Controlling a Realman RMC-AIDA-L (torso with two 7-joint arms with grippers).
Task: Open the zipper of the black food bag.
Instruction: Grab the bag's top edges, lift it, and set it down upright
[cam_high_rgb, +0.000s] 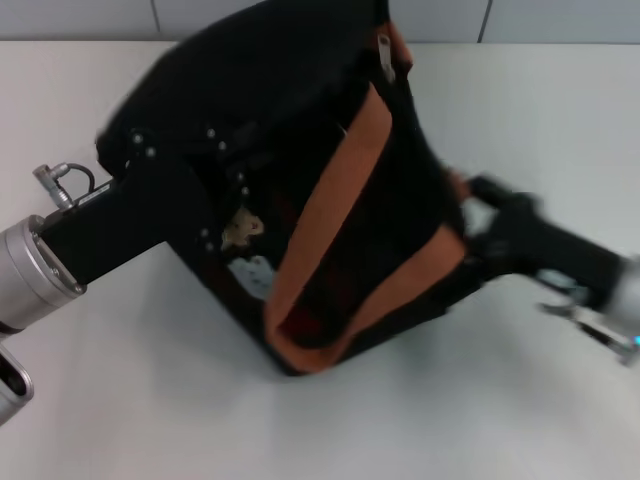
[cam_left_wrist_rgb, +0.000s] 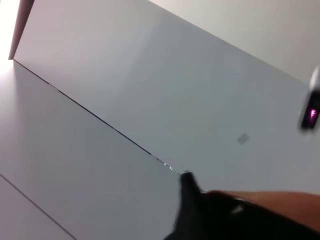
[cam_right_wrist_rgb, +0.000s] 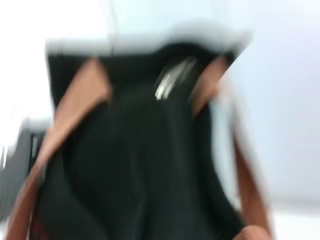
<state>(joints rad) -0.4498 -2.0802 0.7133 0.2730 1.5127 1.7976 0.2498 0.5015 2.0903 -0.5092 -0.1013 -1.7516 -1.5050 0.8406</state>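
The black food bag (cam_high_rgb: 300, 60) lies tilted on the white table, its two rust-orange straps (cam_high_rgb: 335, 190) facing up. The zipper's silver pull tab (cam_high_rgb: 384, 55) sits at the bag's far top edge and shows as a blurred streak in the right wrist view (cam_right_wrist_rgb: 172, 80). My left gripper (cam_high_rgb: 225, 190) grips the bag's left side, beside a tan bear patch (cam_high_rgb: 240, 228). My right gripper (cam_high_rgb: 472, 215) is at the bag's right edge, near a strap end. The left wrist view catches only a corner of the bag (cam_left_wrist_rgb: 260, 210).
The white table (cam_high_rgb: 150, 400) spreads in front of the bag and to both sides. A pale panelled wall (cam_high_rgb: 560, 18) stands close behind the bag, and its seam (cam_left_wrist_rgb: 100, 117) fills the left wrist view.
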